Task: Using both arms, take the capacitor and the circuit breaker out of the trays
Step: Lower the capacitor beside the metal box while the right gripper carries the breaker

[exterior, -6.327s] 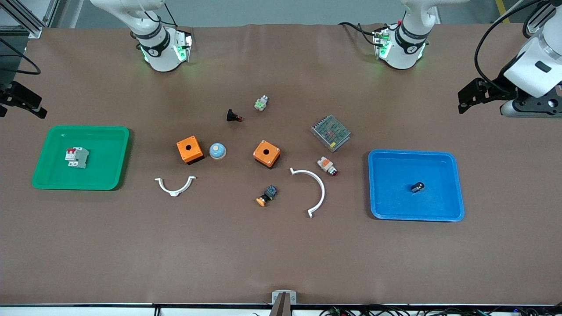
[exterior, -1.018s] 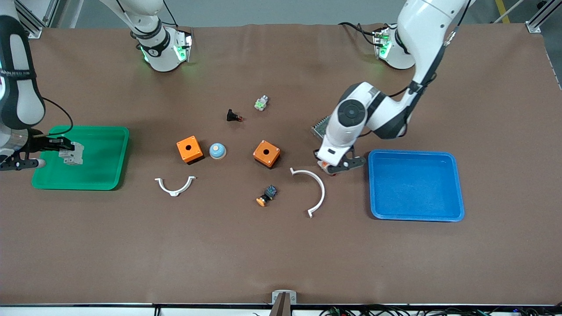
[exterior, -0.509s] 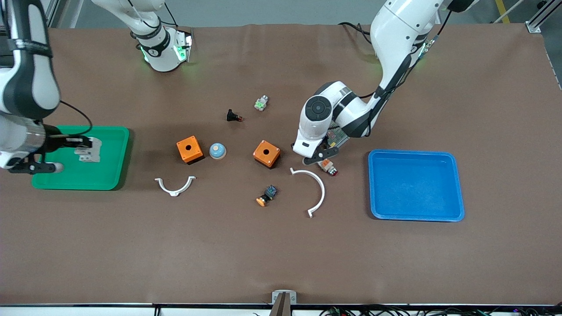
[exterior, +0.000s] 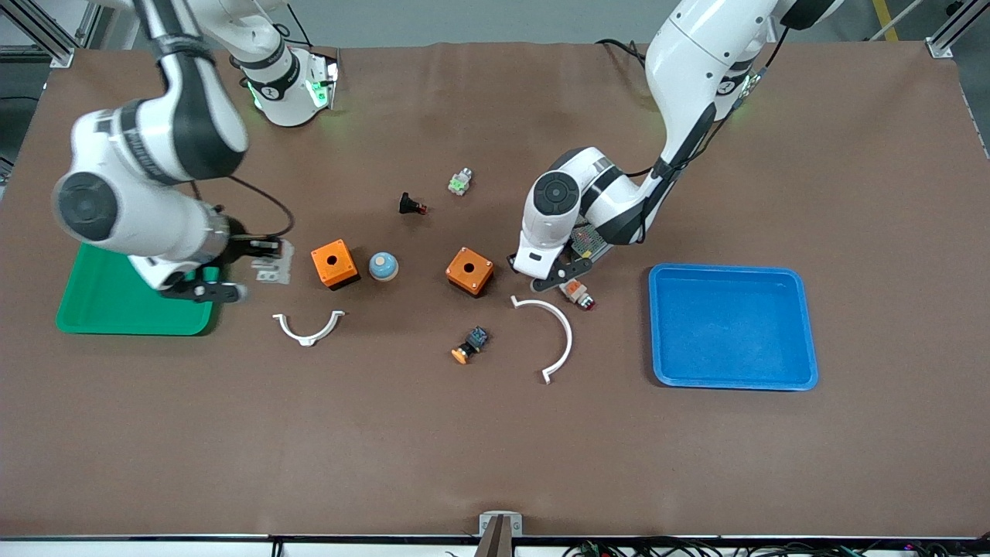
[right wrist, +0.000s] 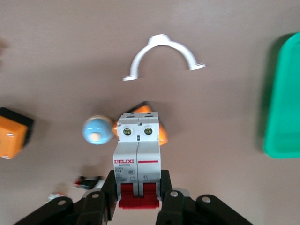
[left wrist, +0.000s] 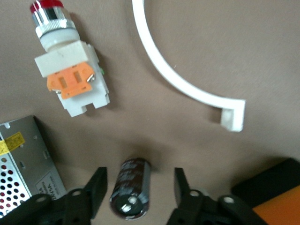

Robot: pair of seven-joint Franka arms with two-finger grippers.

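Note:
The capacitor (left wrist: 131,187), a small black cylinder with a silvery end, lies on the brown table between the fingers of my left gripper (left wrist: 139,180), with a gap on each side. In the front view my left gripper (exterior: 551,277) is low over the table between an orange box (exterior: 469,271) and the white-orange button (exterior: 576,292), and hides the capacitor. My right gripper (right wrist: 138,187) is shut on the red-lever end of the grey-white breaker (right wrist: 138,140). It holds the breaker (exterior: 272,263) over the table between the green tray (exterior: 100,309) and the second orange box (exterior: 334,264).
The blue tray (exterior: 735,325) sits toward the left arm's end. A metal mesh unit (exterior: 592,236), a large white arc (exterior: 561,333), a small white bracket (exterior: 308,329), a blue dome (exterior: 383,266), a black button (exterior: 412,205) and an orange-capped part (exterior: 470,346) lie around.
My right arm has carried the breaker out of the green tray toward the orange box. My left arm brought the capacitor from the blue tray and is still moving.

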